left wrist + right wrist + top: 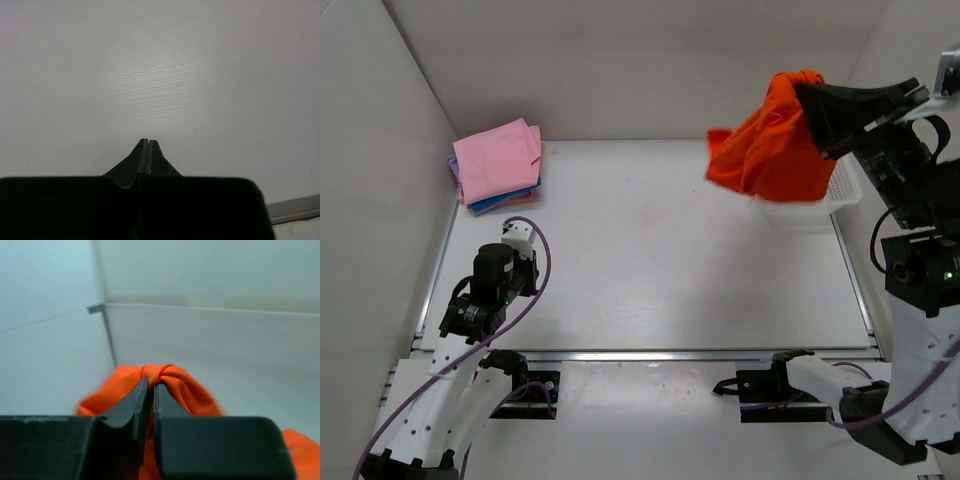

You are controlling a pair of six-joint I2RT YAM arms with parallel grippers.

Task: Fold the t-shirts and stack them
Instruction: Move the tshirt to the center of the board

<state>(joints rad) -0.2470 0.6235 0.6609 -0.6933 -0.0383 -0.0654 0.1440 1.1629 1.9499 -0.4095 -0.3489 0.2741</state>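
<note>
– While the right end effector (150, 390) pinches the orange shirt (765, 150) up in the air over the basket (820, 205), what's done?
– Pink-topped stack (498, 165) of folded shirts in the far left corner of the tabletop (660, 260), with blue and purple edges under it.
– Remaining?
– Orange one: bunched and hanging. It needs spreading, folding, stacking. Probably the last, but I can't see inside the basket.
– Left end effector (149, 150)?
– Pressed together, empty, over bare tabletop short of the stack.
</note>
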